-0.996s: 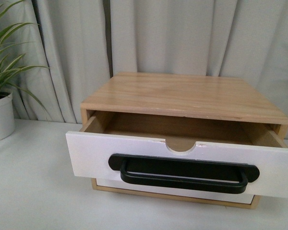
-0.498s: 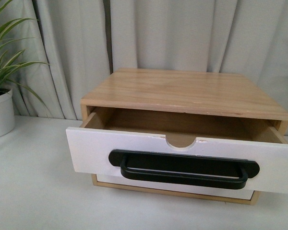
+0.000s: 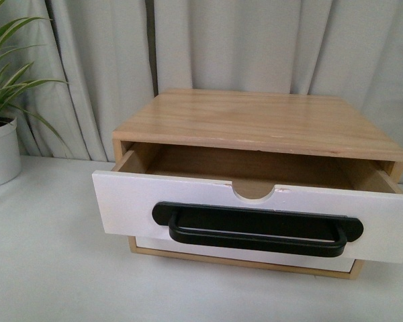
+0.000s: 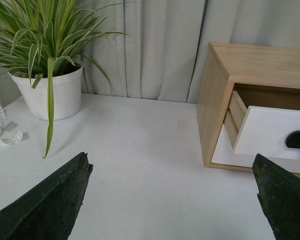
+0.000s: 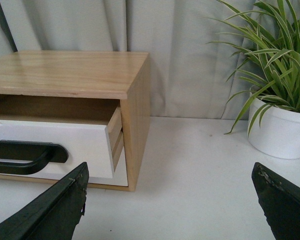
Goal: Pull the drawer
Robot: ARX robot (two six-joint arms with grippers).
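The drawer (image 3: 127, 204) with its white front, long black bar handle (image 3: 255, 229) and semicircular notch stands pulled partway out of the light wood cabinet (image 3: 255, 124). Its wood sides show in the gap. Below it sits a plain white drawer front (image 3: 242, 253) without a handle. Neither arm shows in the front view. My left gripper (image 4: 172, 167) is open over bare table, to the left of the cabinet (image 4: 215, 105) and well away from the drawer (image 4: 272, 132). My right gripper (image 5: 170, 172) is open too, off the cabinet's right side, near the drawer (image 5: 65, 145), touching nothing.
A potted spider plant (image 3: 0, 144) stands at the table's left, also in the left wrist view as the plant (image 4: 50, 90). Another potted plant (image 5: 280, 125) stands to the right of the cabinet. Grey curtains (image 3: 255, 47) hang behind. A curl of white tape (image 4: 2, 132) lies beside the left pot.
The whole scene has slid slightly up in the front view, as if the camera tilted. The drawer stays pulled out by about the same amount.
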